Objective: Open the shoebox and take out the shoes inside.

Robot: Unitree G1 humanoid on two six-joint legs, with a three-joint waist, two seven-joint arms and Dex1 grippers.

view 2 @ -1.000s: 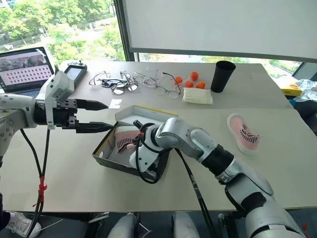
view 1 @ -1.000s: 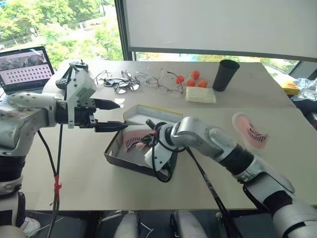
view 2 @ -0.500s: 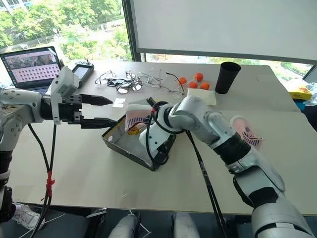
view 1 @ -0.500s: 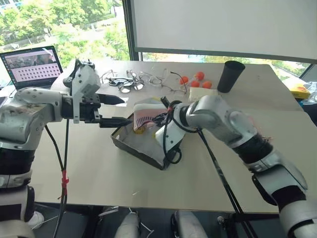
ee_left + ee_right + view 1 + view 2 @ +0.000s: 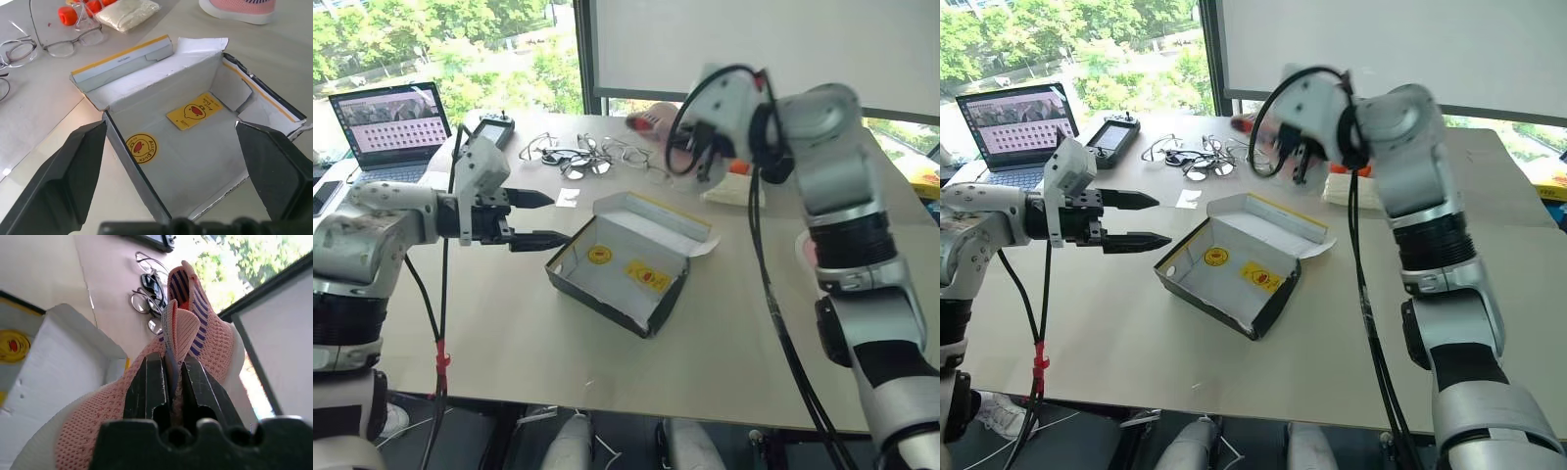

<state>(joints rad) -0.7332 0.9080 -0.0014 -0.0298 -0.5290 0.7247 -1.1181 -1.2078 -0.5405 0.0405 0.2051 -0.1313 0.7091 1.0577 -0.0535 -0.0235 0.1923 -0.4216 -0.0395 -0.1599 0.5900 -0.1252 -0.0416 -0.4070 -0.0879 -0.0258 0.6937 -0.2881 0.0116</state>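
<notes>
Right gripper (image 5: 168, 382) is up high at the top centre of the head views, its black fingers pinched tight on the tongue of a pink shoe (image 5: 195, 347), which hangs in the air above the far side of the table. The shoebox (image 5: 626, 259) sits open at mid-frame on the table (image 5: 509, 333), tilted, its grey inside bare but for two yellow stickers (image 5: 198, 111). The other shoe (image 5: 237, 9) lies on the table beyond the box, at the top right of the left wrist view. Left gripper (image 5: 1141, 220) hovers at the box's left edge, at centre left, jaws spread wide and holding nothing, just short of the box wall. So by my read this is the last step: second shoe out, in transit. Next move calls for carrying it clear of the glasses (image 5: 570, 157) and setting it down beside its mate, then letting go.
</notes>
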